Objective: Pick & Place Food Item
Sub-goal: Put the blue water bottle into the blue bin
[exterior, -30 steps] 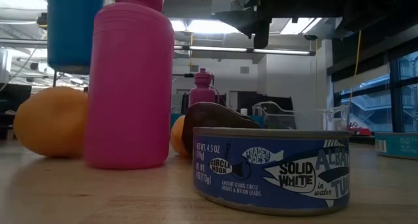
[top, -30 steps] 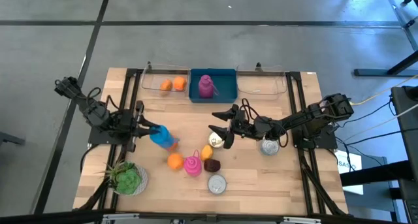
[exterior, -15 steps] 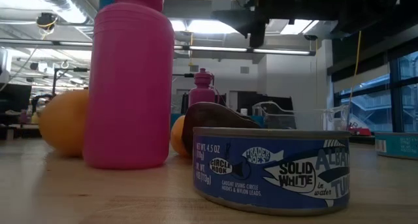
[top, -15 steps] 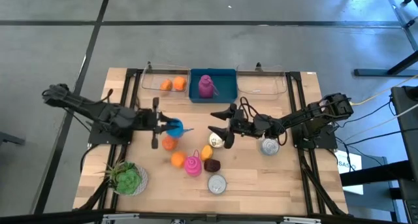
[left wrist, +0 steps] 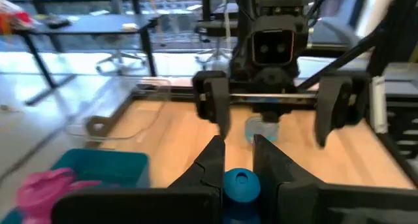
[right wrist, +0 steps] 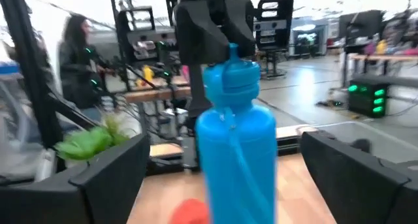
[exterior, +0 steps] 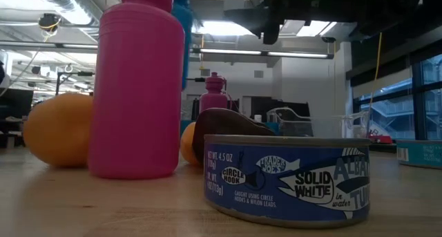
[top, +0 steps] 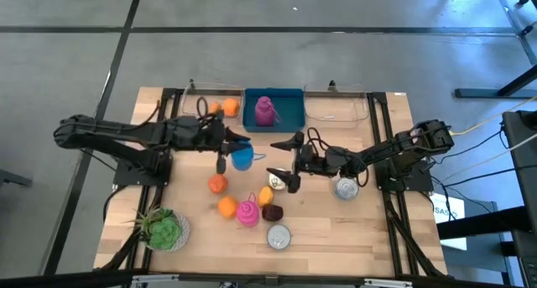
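— Left gripper: clamped on blue bottle, by the top of the cap (body hanging free), held mid-table, just short of the blue bin.

— Right gripper: spread wide, empty, facing the bottle, near the lemon.

— Handling?

— Probably rigid plastic, light, smooth (likely slippery on the round body). Best taken at the neck, or squarely across the middle.

— Risk?

— Swinging from a cap-top-only grip.

Two pink bottles, one blue bottle, four oranges, three cans, one green plant, one blue bin, two clear trays.
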